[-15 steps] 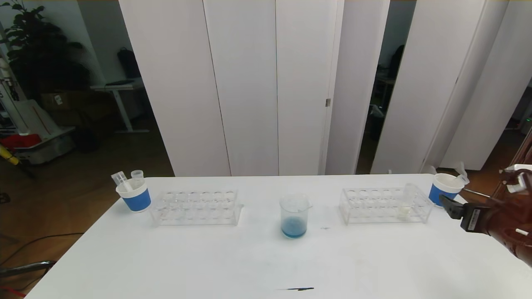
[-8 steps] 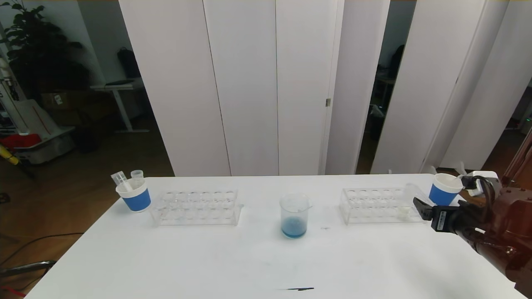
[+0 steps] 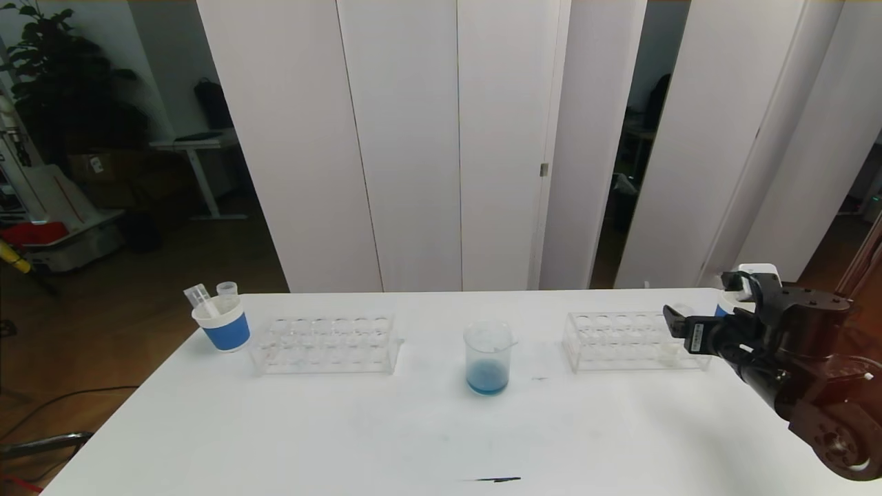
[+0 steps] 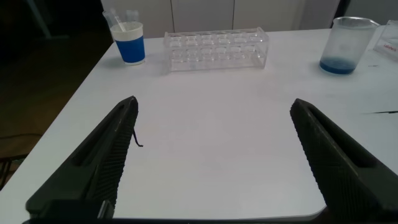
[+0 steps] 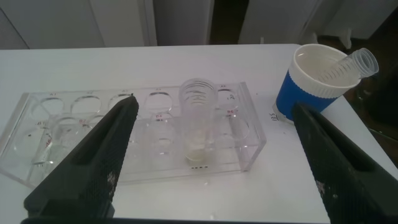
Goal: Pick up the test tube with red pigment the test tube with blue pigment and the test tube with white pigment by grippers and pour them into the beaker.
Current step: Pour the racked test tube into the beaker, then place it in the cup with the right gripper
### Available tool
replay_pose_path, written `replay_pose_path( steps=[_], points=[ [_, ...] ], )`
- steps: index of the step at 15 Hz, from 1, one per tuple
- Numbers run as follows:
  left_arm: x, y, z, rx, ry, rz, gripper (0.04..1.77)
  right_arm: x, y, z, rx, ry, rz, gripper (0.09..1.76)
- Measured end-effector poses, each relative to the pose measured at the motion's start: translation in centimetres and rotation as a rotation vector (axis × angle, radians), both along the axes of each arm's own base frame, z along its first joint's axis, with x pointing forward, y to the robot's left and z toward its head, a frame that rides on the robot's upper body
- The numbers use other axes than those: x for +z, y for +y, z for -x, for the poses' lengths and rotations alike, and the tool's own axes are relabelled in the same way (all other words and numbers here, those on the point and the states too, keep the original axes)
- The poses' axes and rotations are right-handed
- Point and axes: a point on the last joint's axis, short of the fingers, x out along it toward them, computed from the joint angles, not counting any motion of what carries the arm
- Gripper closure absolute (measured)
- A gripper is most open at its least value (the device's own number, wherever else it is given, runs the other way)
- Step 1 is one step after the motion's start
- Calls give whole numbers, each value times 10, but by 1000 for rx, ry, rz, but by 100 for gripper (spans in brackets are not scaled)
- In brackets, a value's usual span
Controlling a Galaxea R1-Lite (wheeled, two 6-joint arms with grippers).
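Across the broad white worktop (image 3: pixel 386 427) two clear plastic test-tube racks stood well apart, one on the robot's left (image 3: pixel 324 344) and one on its right (image 3: pixel 634 341), with the clear glass beaker (image 3: pixel 488 358) between them where either arm could reach it. A shallow layer of blue liquid lay in the beaker's bottom, which suggests the blue pigment had already gone in. Blue-and-white paper cups sat at the outer end of each rack, the left one (image 3: pixel 222 322) and the right one (image 5: pixel 317 81) both holding emptied clear tubes, probably as a discard place.

The right gripper (image 3: pixel 679 324) hovered just above the outer end of the right rack, its black fingers (image 5: pixel 93 168) spread wide and holding nothing, lined up on either side of the test tube with white pigment (image 5: pixel 198 121). That small clear round-bottomed tube stood upright in a front slot near the rack's outer end, a little cream-white liquid at its base. I judge a grasp was being prepared.

The left gripper (image 4: pixel 214 162) hung parked over the worktop's near left part, its fingers likewise released.
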Motion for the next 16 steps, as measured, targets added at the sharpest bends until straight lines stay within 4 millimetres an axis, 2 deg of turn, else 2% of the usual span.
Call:
replay_pose_path(
  steps=[8, 16],
  points=[
    [0, 0, 0, 0, 0, 0, 6, -25, 3, -31, 0, 27, 9, 10],
    [0, 0, 0, 0, 0, 0, 6, -44, 4, -42, 2, 60, 16, 10]
  ],
)
